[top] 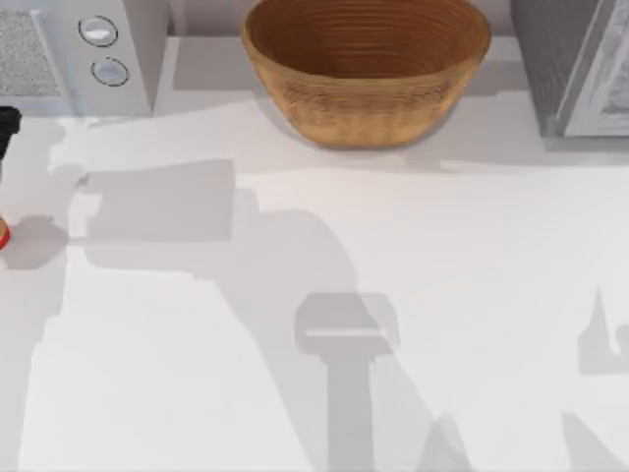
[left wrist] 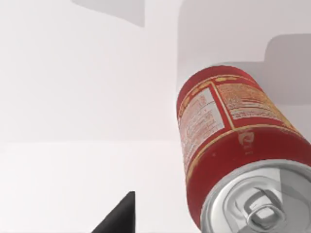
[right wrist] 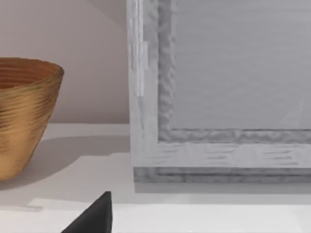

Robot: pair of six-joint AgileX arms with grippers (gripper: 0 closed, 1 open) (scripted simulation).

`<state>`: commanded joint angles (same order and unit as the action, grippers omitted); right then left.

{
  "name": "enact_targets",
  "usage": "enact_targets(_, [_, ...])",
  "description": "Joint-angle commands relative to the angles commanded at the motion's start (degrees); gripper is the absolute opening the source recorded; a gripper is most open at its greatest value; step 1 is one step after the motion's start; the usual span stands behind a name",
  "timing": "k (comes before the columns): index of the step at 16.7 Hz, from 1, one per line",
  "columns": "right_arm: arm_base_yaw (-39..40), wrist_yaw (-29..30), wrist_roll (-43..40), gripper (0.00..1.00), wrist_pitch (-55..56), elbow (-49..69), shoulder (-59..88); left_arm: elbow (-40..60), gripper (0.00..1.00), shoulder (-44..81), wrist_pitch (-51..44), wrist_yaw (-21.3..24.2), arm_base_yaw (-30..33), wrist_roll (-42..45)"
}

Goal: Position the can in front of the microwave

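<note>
In the left wrist view the can [left wrist: 233,160] stands upright on the white table [left wrist: 73,97], close under the camera, its silver top and pull tab facing up; one dark fingertip [left wrist: 119,216] of the left gripper shows beside it, apart from the can, and whether the left gripper is open or closed cannot be told. From above, the can [top: 3,234] is a red sliver at the table's far left edge, with a dark part of the left arm [top: 8,126] just behind it. Farther back, the microwave [top: 79,49] sits in the left rear corner, the wicker basket [top: 366,69] at centre rear and the darker grey appliance [top: 575,64] at right rear. The right wrist view shows one dark fingertip [right wrist: 95,216] low before that appliance.
</note>
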<state>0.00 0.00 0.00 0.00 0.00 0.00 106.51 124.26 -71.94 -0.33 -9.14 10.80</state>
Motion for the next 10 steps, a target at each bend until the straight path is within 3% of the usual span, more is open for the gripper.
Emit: enact_targets(10, [0.0, 0.0, 0.0, 1.00, 0.0, 0.0, 0.0, 2.2, 1.00, 0.3, -2.3, 0.0, 0.1, 0.0])
